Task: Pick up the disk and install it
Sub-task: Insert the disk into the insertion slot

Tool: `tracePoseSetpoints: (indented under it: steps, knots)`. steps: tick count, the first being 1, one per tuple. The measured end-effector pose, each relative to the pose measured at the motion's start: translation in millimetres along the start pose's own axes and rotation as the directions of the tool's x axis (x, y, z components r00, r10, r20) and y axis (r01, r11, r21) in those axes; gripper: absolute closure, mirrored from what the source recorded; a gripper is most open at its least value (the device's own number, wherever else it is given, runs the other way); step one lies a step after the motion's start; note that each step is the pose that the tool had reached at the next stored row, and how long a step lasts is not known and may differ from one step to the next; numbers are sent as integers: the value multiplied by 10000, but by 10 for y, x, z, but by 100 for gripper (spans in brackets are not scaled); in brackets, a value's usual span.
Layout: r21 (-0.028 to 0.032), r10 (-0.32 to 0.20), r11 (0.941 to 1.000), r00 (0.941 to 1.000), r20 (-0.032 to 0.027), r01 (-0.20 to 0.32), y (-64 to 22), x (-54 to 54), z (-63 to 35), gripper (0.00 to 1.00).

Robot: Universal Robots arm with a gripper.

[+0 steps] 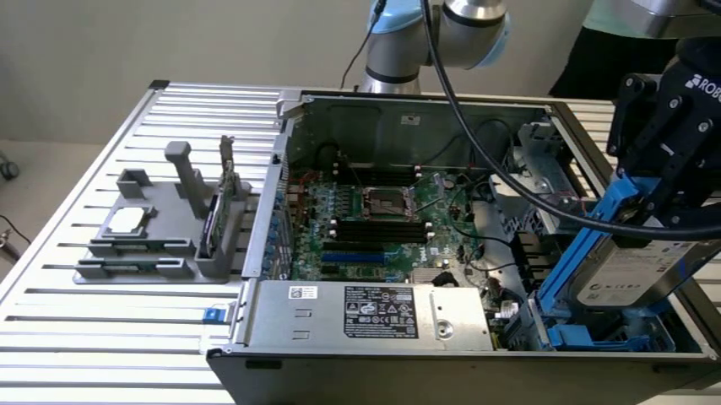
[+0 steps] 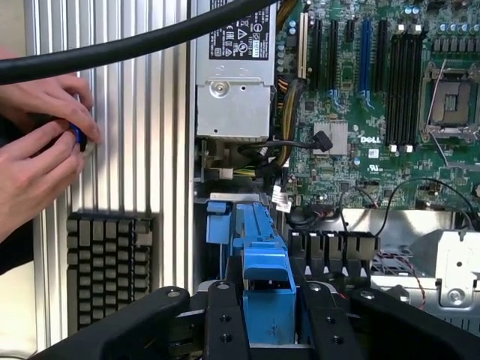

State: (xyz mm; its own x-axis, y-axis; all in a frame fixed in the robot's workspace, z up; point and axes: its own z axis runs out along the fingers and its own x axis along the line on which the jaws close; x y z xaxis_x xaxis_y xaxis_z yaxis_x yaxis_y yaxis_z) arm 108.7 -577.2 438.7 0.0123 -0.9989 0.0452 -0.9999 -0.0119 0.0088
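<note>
disk [image 1: 636,272]: silver-grey, with the white label you see printed in dark text.
frame [image 1: 586,240]: bright blue, edging your disk.
gripper [image 1: 659,209]: black, white lettering on its body.
circuit board [image 1: 383,211]: green, with black and blue slots.
power box [image 1: 372,310]: plain silver, white-and-black label.
table [image 1: 135,337]: silver, ribbed in parallel slats.
holder [image 1: 158,240]: grey throughout.
cable [image 2: 112,51]: black.

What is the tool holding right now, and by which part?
The disk; the tool grips it at the upper end of its blue carrier.

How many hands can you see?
2. One hand and the other hand are close together over the slatted table, with something small and blue between them. Others may be hidden.
</note>
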Motion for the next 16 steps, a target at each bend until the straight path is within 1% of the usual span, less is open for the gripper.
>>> tracePoseSetpoints:
  steps: [16]
  knots:
    - [0,0,10000,10000,0,0,-2,-4,92,67]
